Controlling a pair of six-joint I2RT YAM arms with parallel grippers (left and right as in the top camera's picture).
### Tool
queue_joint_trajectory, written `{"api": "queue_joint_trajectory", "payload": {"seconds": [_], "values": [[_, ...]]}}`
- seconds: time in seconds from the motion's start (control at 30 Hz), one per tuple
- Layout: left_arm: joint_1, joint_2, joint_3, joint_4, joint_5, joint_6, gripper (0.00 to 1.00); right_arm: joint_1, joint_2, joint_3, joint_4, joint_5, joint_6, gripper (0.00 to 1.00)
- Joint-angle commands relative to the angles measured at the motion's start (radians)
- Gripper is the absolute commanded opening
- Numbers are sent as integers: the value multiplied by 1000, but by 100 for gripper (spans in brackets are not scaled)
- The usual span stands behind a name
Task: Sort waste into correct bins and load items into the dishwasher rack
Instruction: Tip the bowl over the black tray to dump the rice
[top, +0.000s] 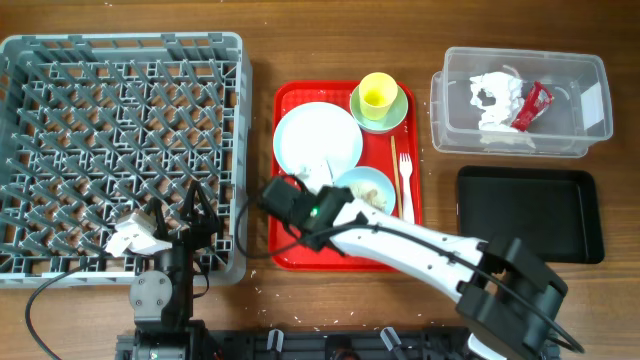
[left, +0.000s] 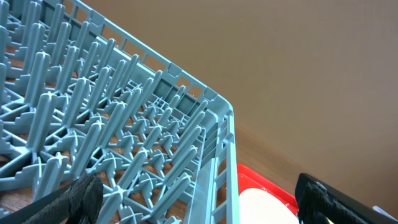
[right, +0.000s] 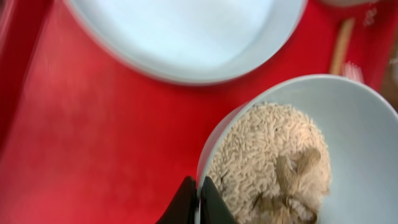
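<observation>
Low down, right arm (top: 420, 245) outstretched, end effector (right: 199, 188) tight on the bowl (right: 364, 143) rim.

Bowl (right: 354, 143) and plate (right: 186, 31) cropped, slightly blurred.

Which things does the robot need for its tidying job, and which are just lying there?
Needed: rack, plate, blue bowl, food scraps, yellow cup, green bowl, fork, chopsticks, clear tub, tissue, wrapper, black tray.
Just there: red serving tray, table.
</observation>
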Motion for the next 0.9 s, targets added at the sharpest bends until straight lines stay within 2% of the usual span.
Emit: {"api": "queue_joint_trajectory", "payload": {"seconds": [0.0,0.23,0.3,0.37,0.47,0.53,0.7,0.8,0.87], "values": [[-4,-7,-1,-3,-17,-2,100,-115,-13,129,-135,85,156,4],[-4,-7,-1,-3,-17,-2,100,-729,-172,143,-276,-224,170,4],[-4,-7,-1,-3,-17,-2,100,-956,-172,142,-273,-395,53,4],[-4,-7,-1,-3,-17,-2,100,-1119,-172,140,-284,-539,-15,4],[-4,-7,-1,-3,-17,-2,100,-1309,-172,124,-270,-673,-98,4],[-4,-7,-1,-3,-17,-2,100,-1448,-172,74,-227,-836,-185,5],[-4,-7,-1,-3,-17,-2,100,-1646,-166,-69,-144,-1073,-265,4],[-4,-7,-1,-3,-17,-2,100,-1759,-166,-119,-172,-1349,-402,4],[-4,-7,-1,-3,-17,-2,100,-1804,-164,-132,-143,-1364,-370,4]]}}
